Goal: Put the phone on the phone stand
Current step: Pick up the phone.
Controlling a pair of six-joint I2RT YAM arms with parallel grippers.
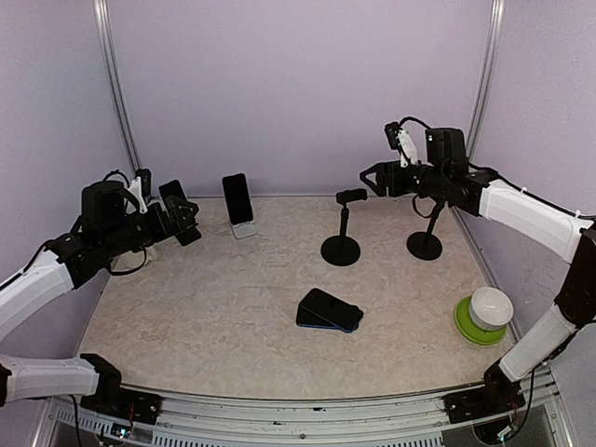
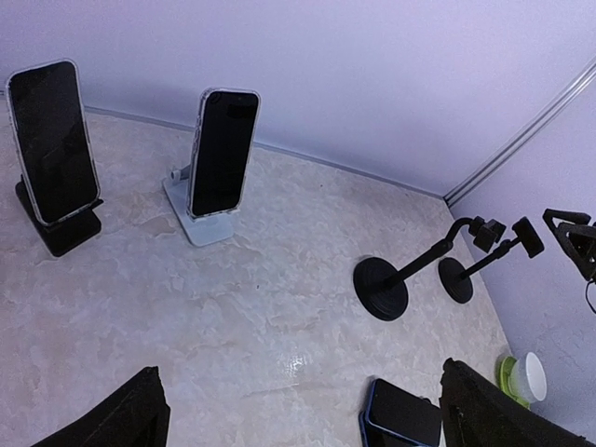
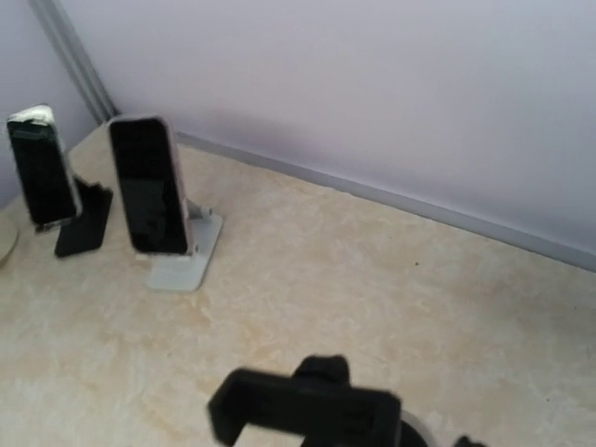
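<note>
Two dark phones in blue cases (image 1: 329, 310) lie stacked flat at the table's middle, also low in the left wrist view (image 2: 402, 416). Two empty black pole phone stands (image 1: 341, 233) (image 1: 426, 228) rise at the back right, each with a clamp head. My right gripper (image 1: 370, 180) hovers just right of and above the nearer stand's clamp (image 3: 303, 410), jaws open and holding nothing; its fingers do not show in the right wrist view. My left gripper (image 1: 182, 220) hangs at the left, open and empty, its fingertips (image 2: 140, 410) far apart.
One phone stands on a white stand (image 1: 241, 207) (image 2: 222, 154) at the back. Another phone sits on a black stand (image 2: 51, 140) at the far left. A white bowl on a green plate (image 1: 481, 315) is near the right edge.
</note>
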